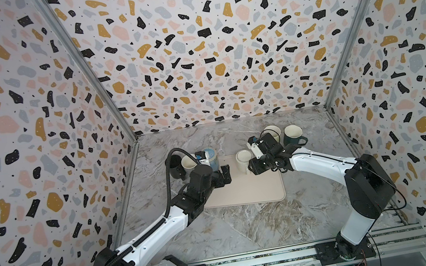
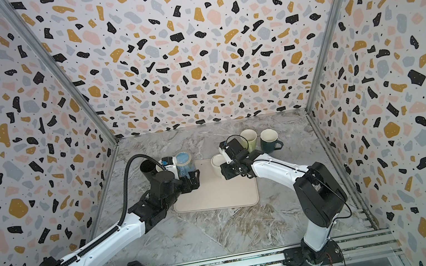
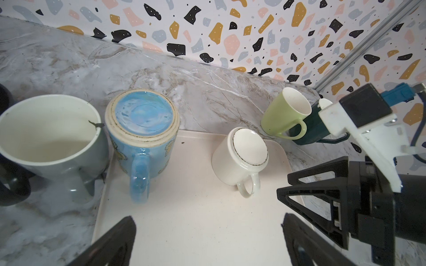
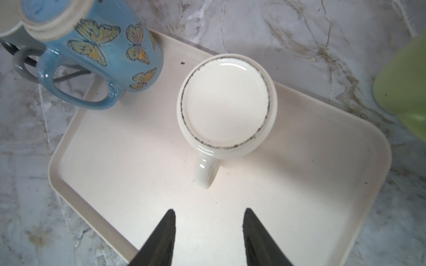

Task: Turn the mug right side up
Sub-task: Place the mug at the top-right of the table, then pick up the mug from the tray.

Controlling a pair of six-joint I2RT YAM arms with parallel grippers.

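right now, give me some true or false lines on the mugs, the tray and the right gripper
The white mug stands upside down on the tray. True.
The blue butterfly mug is right side up. False: its base faces up.
The right gripper grips the white mug's handle. False: its jaws stand apart, empty, short of the handle.
The light green mug stands off the tray, mouth up. True.

Marble tabletop (image 1: 250,221) with beige tray (image 1: 245,192), grey mug (image 3: 53,142), black mug (image 2: 149,169), green mug (image 3: 283,112), dark teal mug (image 1: 293,136).
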